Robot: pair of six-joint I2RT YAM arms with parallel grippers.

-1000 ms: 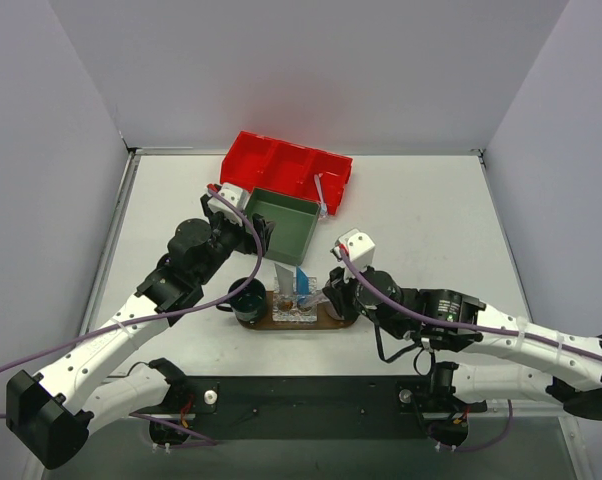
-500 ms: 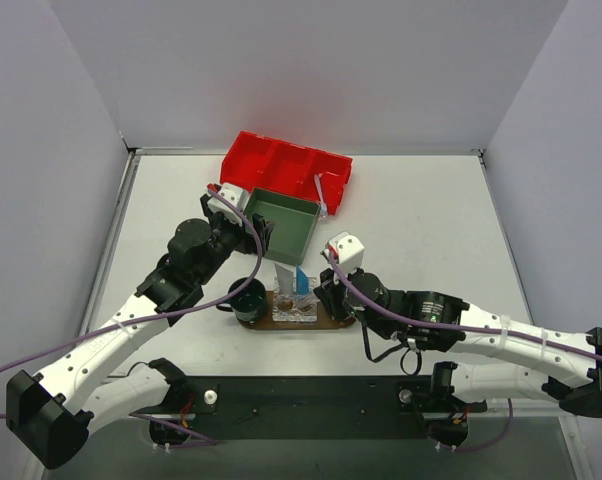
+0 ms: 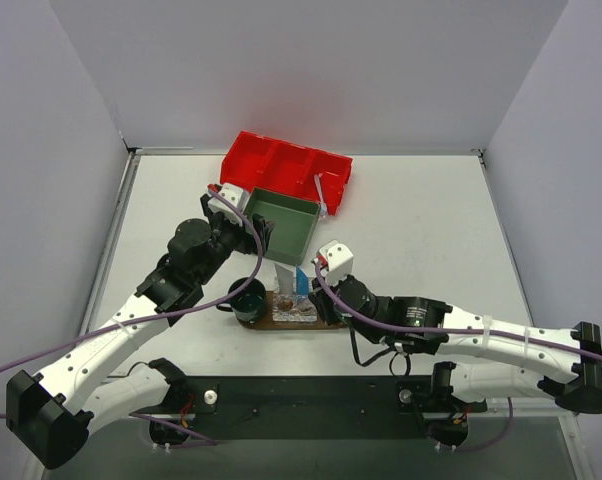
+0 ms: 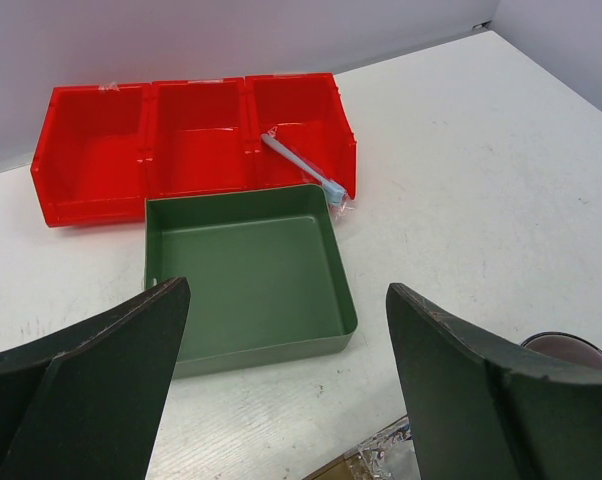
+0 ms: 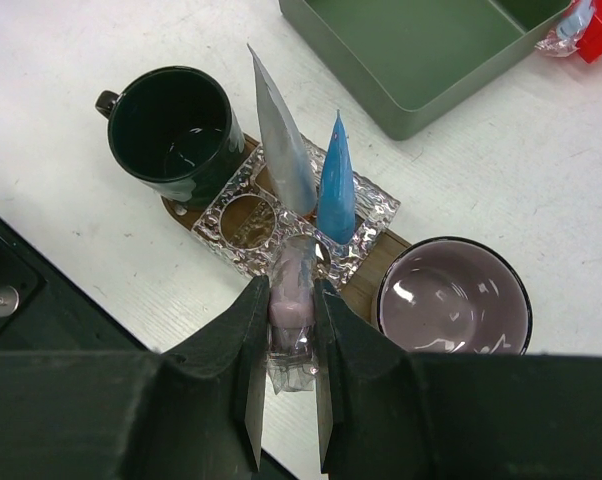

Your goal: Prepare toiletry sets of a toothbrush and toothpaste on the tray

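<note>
My right gripper (image 5: pixel 292 288) is shut on a wrapped pink-and-white toothbrush (image 5: pixel 294 272), held upright with its lower end at a hole of the clear holder (image 5: pixel 226 232) on the brown tray (image 5: pixel 367 288). A white tube (image 5: pixel 281 150) and a blue tube (image 5: pixel 336 185) stand in that holder. From above, this gripper (image 3: pixel 311 290) hangs over the tray (image 3: pixel 326 322). My left gripper (image 4: pixel 286 300) is open and empty, just in front of the green box (image 4: pixel 246 265). A second wrapped toothbrush (image 4: pixel 301 168) leans on the red bin (image 4: pixel 101 150).
A dark green mug (image 5: pixel 176 130) stands on the tray's left end and a purple mug (image 5: pixel 453 305) on its right end. The green box (image 3: pixel 286 225) sits behind the tray, with the red bin (image 3: pixel 281 165) behind that. White walls close the table's sides.
My right arm has moved left over the tray, carrying the toothbrush to the holder. The left arm and its open gripper have not moved.
</note>
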